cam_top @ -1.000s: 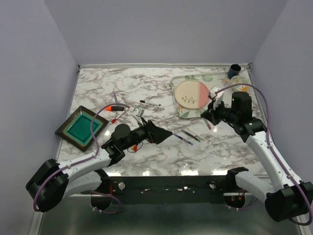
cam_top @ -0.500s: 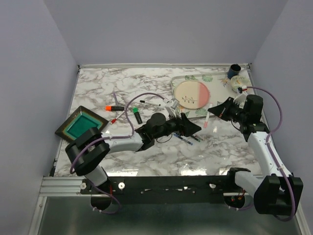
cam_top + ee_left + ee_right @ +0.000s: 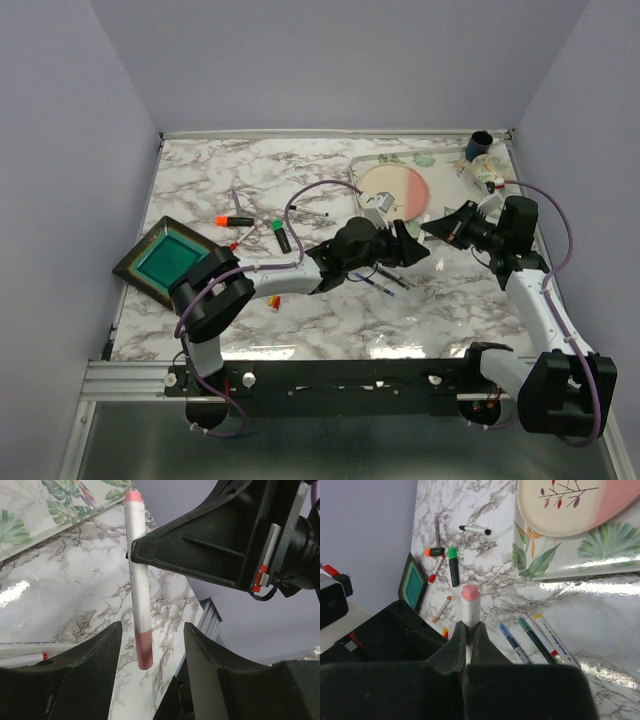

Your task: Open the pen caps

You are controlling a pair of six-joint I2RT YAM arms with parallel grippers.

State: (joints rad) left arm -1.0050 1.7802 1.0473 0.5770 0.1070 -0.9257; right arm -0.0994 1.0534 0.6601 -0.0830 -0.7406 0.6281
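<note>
Pink-ended white pen [image 3: 469, 611] is held up over the marble table [image 3: 75, 595], clamped tight mid-barrel by the right gripper [image 3: 467, 627], I'd guess so it can't slide or twist. The left gripper [image 3: 152, 626] has its jaws spread either side of the pink cap [image 3: 144, 650], not touching it as far as I can see. Looks like one arm anchors so the other can pull straight off.

Left end effector [image 3: 414, 250] sits just beside right end effector [image 3: 432, 228], near the floral tray [image 3: 432, 160].
</note>
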